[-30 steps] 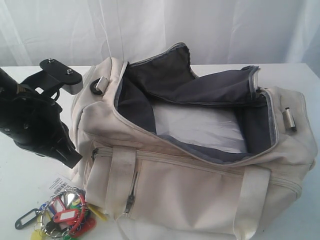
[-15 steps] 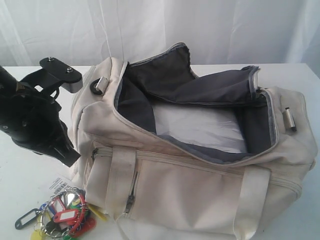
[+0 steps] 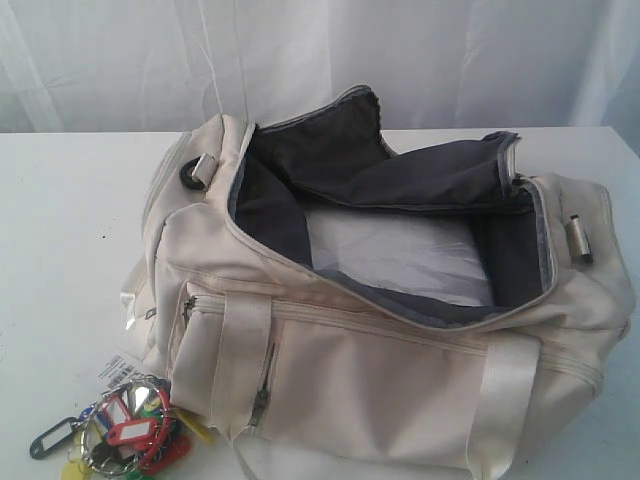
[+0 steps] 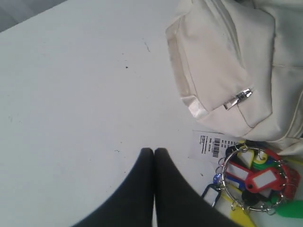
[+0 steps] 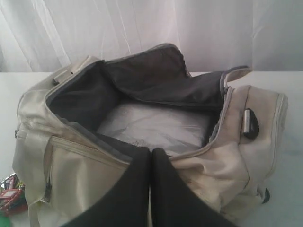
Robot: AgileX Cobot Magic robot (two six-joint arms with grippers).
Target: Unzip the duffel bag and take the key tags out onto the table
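Judging the job nearly done, with the key tags lying on the tabletop just beside the unzipped duffel bag, the clenched, empty left hand and right hand should retreat without brushing them

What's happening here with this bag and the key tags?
Nothing is being handled right now. The cream duffel bag sits unzipped on the white table, with its grey lining showing. The bunch of colourful key tags lies on the table by the bag's end, beside a white barcode label. Both pincers are shut and empty. The left pincer hangs over the table near the tags, and the right pincer faces the open bag. The job looks done.
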